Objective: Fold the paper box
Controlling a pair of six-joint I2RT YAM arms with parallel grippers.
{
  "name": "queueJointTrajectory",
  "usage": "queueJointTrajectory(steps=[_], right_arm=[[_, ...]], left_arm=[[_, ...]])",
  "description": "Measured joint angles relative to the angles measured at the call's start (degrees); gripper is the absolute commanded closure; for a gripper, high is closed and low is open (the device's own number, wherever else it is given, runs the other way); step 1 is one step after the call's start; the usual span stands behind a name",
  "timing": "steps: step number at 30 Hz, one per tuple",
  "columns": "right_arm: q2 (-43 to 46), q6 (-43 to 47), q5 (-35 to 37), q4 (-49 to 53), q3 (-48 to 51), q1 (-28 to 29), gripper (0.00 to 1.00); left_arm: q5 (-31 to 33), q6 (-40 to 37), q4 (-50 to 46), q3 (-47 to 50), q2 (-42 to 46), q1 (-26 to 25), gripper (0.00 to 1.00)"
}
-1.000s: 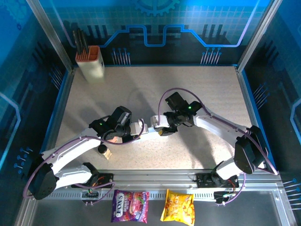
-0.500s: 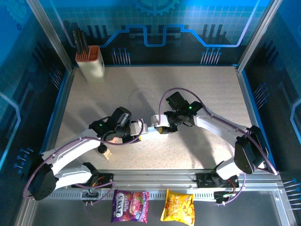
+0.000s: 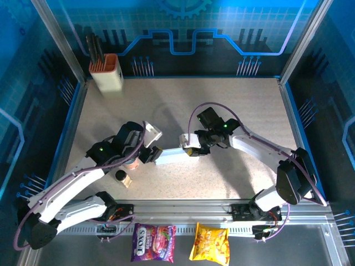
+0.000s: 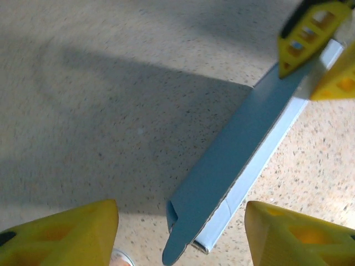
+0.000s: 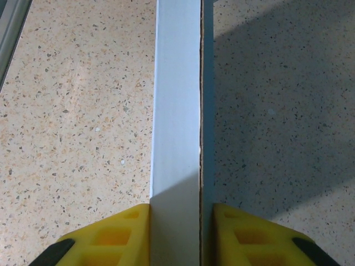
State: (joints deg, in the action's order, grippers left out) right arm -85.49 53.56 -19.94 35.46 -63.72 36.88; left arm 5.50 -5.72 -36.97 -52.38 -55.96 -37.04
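Midway through the fold, the box [image 3: 173, 157] lies near the middle of the worktop [image 3: 238, 111] as a long, narrow strip, its panels already brought together along one crease. The right hand [image 3: 191, 151] is clenched on the box's right end, pinching the white and grey faces between its fingers [image 5: 111, 238]. The left hand [image 3: 151, 155] hangs released at the other end, fingers spread to either side and touching nothing. A loose flap [image 4: 173, 244] curls out at that end, so closing and tucking the ends appears to be what is left. A small container [image 3: 123, 178] stands just beside the left arm toward the near edge, close enough to be knocked. The holder [image 3: 106, 72] sits well apart in the far left corner, and two snack bags [image 3: 153, 242] lie beyond the near edge.
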Motion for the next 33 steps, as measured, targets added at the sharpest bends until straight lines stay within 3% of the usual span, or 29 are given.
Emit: queueJointTrajectory(steps=[5, 12, 22, 33], right_arm=[[-0.02, -0.24, 0.00, 0.00, 0.00, -0.22, 0.72], [-0.02, -0.79, 0.02, 0.00, -0.02, -0.22, 0.72], [-0.04, -1.05, 0.00, 0.00, -0.02, -0.33, 0.73], [-0.04, -1.27, 0.00, 0.04, -0.09, -0.35, 0.74]], left_arm=[[1.09, 13.79, -4.48, -3.30, -2.36, 0.42, 0.37], [-1.09, 25.86, -7.19, -4.15, -7.72, 1.90, 0.38], [-5.18, 33.48, -8.81, -4.17, -9.20, 2.82, 0.40], [-8.87, 37.88, -8.76, -4.15, -10.75, 2.82, 0.59]])
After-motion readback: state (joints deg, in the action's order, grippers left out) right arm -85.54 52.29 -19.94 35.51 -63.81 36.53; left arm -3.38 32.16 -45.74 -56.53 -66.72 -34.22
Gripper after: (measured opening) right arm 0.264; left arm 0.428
